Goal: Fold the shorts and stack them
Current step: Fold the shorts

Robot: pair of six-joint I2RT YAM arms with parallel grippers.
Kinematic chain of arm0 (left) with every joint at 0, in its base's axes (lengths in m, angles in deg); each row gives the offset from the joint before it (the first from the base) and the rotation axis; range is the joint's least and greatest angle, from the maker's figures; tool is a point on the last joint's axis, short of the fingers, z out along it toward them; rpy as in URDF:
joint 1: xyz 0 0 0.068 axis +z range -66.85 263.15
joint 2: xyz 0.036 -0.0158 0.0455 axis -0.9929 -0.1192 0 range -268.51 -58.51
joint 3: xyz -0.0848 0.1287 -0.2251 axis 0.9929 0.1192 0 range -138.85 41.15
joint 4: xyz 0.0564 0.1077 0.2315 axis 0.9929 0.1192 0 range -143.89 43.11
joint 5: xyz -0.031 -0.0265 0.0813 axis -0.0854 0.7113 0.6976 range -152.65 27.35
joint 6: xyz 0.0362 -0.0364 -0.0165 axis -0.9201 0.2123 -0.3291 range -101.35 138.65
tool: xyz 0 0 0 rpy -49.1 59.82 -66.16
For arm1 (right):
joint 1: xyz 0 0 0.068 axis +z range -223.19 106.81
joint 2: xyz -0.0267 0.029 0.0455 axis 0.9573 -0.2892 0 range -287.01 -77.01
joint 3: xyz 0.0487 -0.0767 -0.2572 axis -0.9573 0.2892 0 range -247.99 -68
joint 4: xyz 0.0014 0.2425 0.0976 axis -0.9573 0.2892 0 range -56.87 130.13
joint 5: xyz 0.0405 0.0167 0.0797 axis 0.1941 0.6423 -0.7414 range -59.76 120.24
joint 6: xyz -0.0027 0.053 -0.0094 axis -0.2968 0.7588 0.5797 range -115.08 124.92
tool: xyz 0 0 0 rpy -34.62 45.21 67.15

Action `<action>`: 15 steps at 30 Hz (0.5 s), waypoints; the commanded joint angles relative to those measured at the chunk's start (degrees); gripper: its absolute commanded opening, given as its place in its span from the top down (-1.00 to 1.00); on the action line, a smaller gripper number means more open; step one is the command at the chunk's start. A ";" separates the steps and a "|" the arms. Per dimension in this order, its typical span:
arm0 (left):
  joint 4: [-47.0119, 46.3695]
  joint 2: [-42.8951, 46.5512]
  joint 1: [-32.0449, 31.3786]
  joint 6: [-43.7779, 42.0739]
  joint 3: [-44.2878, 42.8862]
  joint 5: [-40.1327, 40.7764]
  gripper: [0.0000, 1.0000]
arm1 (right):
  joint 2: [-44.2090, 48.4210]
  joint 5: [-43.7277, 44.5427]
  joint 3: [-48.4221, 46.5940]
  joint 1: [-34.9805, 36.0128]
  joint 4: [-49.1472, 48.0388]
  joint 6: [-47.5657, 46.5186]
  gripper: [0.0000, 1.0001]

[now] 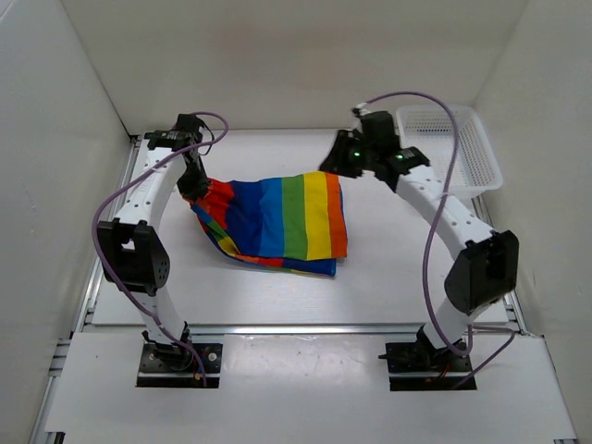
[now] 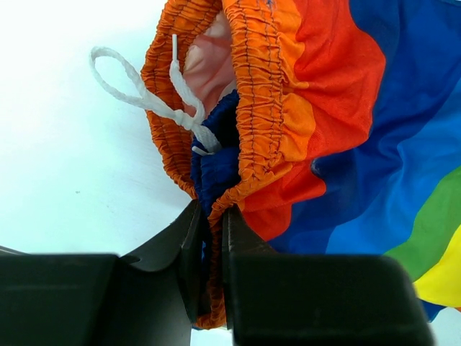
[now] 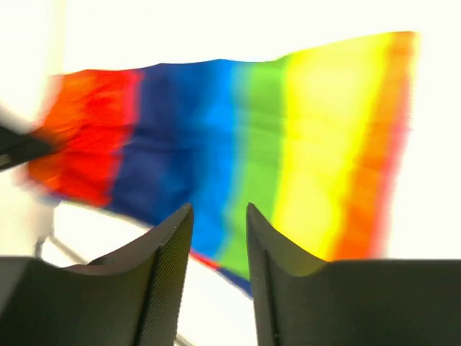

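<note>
Shorts (image 1: 277,217) are lying mid-table (image 1: 388,268), folded over, stripes running red at the left to orange at the right. Left gripper (image 2: 215,216) is sitting at the left end of the shorts, jaws nearly closed and pinching the gathered orange waistband. The white drawstring (image 2: 151,101) is sticking out of the waistband in a short loop. Right gripper (image 3: 218,213) is hovering off the shorts' upper right corner, fingers parted a little and gripping nothing; its view is blurred. Basket (image 1: 481,153) is sitting at the far right, apart from the shorts.
</note>
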 commanded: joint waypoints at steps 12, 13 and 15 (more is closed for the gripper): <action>-1.01 3.25 -1.08 -1.76 -3.06 1.26 0.79 | -4.70 -5.62 21.53 -9.67 -1.58 -4.02 -0.31; -1.01 3.25 -1.08 -1.76 -3.06 1.26 0.79 | -5.84 -5.62 22.23 -9.67 -1.59 -4.02 -0.28; -1.01 3.77 -1.08 -1.76 -3.06 1.26 0.79 | -7.42 -5.62 22.85 -9.67 -2.81 -3.41 -0.16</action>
